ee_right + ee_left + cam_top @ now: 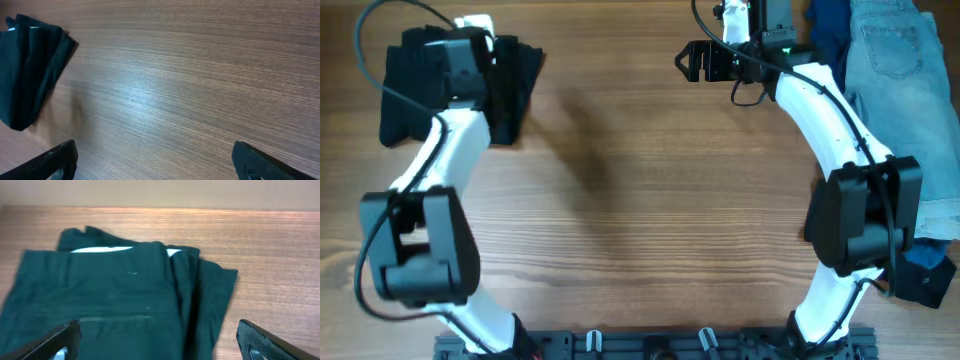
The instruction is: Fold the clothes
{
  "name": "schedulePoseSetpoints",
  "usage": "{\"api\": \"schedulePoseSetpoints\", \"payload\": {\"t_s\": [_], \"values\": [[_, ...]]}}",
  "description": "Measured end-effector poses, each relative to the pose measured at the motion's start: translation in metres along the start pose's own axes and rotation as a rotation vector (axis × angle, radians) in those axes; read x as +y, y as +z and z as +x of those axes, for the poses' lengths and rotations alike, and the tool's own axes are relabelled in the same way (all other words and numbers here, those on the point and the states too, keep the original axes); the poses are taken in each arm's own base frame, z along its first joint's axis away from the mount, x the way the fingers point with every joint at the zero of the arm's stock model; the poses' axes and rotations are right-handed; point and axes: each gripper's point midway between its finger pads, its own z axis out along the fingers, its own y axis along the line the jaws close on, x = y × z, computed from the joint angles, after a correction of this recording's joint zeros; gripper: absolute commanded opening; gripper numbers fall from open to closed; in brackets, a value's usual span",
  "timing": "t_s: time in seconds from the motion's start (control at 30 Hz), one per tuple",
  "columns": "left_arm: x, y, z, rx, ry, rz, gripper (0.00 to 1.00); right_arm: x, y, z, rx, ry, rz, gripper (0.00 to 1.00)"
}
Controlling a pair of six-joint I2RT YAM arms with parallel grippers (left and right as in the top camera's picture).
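Two claws are in view, and both have their fingers spread wide apart with nothing held between them.

The left claw (157, 347) hangs well above the folded black shorts (115, 295). Its two dark fingers (55, 342) show at the bottom corners of the wrist view, the left one over the cloth and the right one over bare wood beside it. They do not touch the cloth. The shorts lie flat on the wooden table (270, 245), under this claw and ahead of it. They are folded in several layers, and the stacked edges are on the side of the claw's right finger. A narrow strip of pale lining (100, 250) shows at the edge of the shorts farthest from the claw. In the overhead view the left arm (450, 130) covers the middle of the shorts, so only their outer parts show there.

The right claw (157, 162) hangs over bare wood, well apart from the black shorts, which appear far off to its left. Behind this claw, on its wrist side, a dark blue garment (828, 30) and light-blue denim shorts (895, 50) lie together at the table's corner. The right arm (820, 110) passes just beside this heap and hides part of it.
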Motion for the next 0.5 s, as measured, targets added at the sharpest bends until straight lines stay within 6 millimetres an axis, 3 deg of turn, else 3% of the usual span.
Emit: {"api": "schedulePoseSetpoints", "payload": {"t_s": [0.27,0.5], "values": [[-0.012,0.039,0.036,0.055,0.021,0.011,0.97,0.000,0.000,0.004,0.015,0.006,0.002,1.00],[-0.014,0.050,0.050,0.075,0.027,0.007,0.82,0.000,0.000,0.002,0.010,0.004,0.001,1.00]]}}
